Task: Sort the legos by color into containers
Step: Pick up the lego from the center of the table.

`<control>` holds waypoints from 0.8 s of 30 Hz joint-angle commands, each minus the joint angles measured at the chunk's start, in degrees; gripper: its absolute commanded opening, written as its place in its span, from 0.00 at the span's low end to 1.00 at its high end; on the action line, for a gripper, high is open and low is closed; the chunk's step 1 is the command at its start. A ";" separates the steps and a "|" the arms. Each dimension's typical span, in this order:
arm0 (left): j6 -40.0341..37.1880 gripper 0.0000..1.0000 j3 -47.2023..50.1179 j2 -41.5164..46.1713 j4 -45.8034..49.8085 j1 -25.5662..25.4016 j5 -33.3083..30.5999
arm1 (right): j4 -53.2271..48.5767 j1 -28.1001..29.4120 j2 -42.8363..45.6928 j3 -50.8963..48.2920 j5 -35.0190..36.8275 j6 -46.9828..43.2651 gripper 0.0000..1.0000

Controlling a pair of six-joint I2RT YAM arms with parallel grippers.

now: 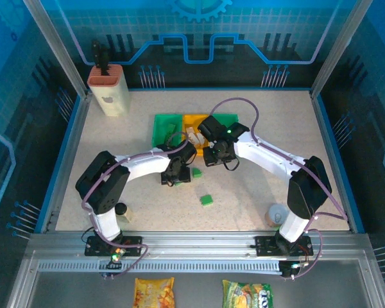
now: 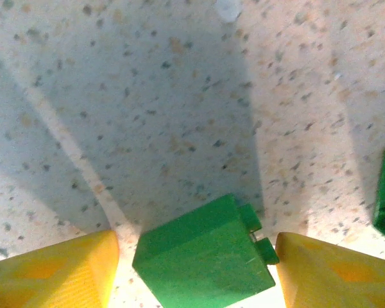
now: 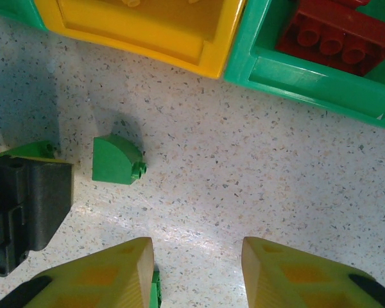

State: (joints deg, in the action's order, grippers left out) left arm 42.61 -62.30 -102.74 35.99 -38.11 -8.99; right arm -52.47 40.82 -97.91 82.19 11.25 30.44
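Top external view: two snack bags point(image 1: 154, 292) lie nearest, in front of the base rail. A small jar point(image 1: 120, 210) stands beside the left arm's base and a grey cup point(image 1: 277, 213) beside the right arm's base. A beige holder point(image 1: 109, 91) stands at the far-left corner, well apart from the work area. One loose green brick point(image 1: 206, 201) lies on the table point(image 1: 263, 128) between the arms, nearer than both grippers. In the left wrist view, the left gripper point(image 2: 197, 247) has its fingers point(image 2: 58, 269) apart, with a green brick point(image 2: 205, 256) lying on the table between them; a narrow gap shows on each side, so it is not clamped. A curved green brick point(image 3: 117, 160) lies just beside that gripper's black body. The right gripper point(image 3: 196, 250) hovers over bare table with its fingers spread and nothing between them. Beyond, the three bins stand joined in a row. The left green bin point(image 1: 165, 128) has contents that cannot be made out. The yellow bin point(image 3: 141, 29) holds cream bricks point(image 1: 192, 136). The right green bin point(image 3: 308, 80), partly covered by the right arm, holds a red brick point(image 3: 330, 38).
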 commanded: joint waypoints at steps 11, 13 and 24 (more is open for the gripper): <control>0.05 0.60 1.65 2.03 0.26 -0.27 -0.67 | -0.44 -0.21 -0.71 0.58 -0.96 -0.12 0.41; -0.07 0.58 1.51 2.01 0.07 -0.24 -0.50 | -0.55 -0.22 -0.70 0.64 -0.90 -0.06 0.41; -0.61 0.47 1.00 2.89 0.34 -0.31 -0.74 | -0.80 -0.21 -1.12 1.11 -0.82 -0.08 0.41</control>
State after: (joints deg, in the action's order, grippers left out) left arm 43.00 -61.49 -101.82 35.62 -38.11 -9.19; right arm -52.47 40.82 -98.04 82.19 10.92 30.44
